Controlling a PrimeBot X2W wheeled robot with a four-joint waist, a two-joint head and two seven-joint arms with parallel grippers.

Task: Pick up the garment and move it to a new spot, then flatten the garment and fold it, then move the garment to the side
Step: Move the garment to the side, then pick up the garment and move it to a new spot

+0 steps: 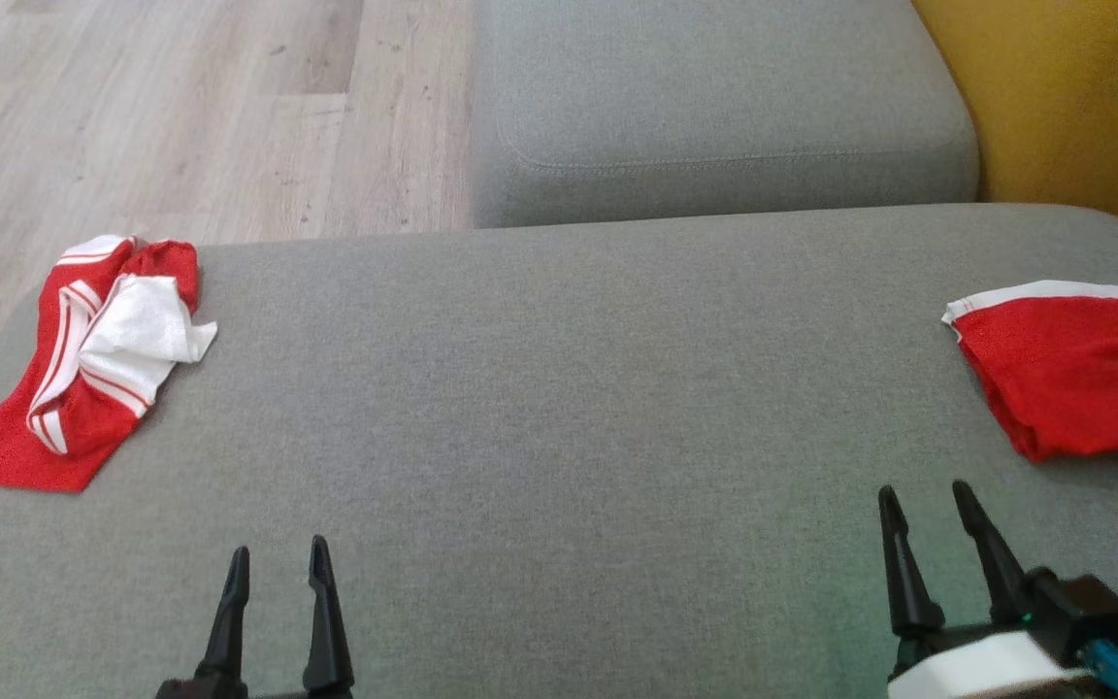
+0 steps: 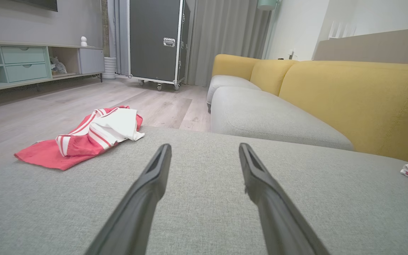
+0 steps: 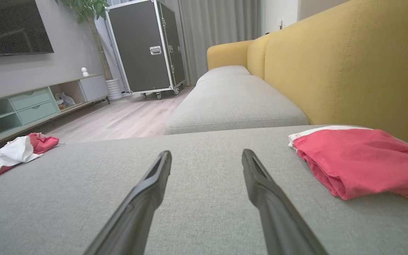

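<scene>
My left jaws stand parted and empty, fingers pointing forward, low over the grey sofa seat. My right jaws are parted just the same, holding nothing. The crumpled red-and-white garment lies at the seat's left edge, well apart from both. A folded red garment lies near my right fingers.

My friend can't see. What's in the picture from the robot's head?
A crumpled red-and-white garment lies at the left edge of a grey sofa seat, and a folded red garment lies at the right. The left gripper and right gripper are open and empty at the bottom.
</scene>
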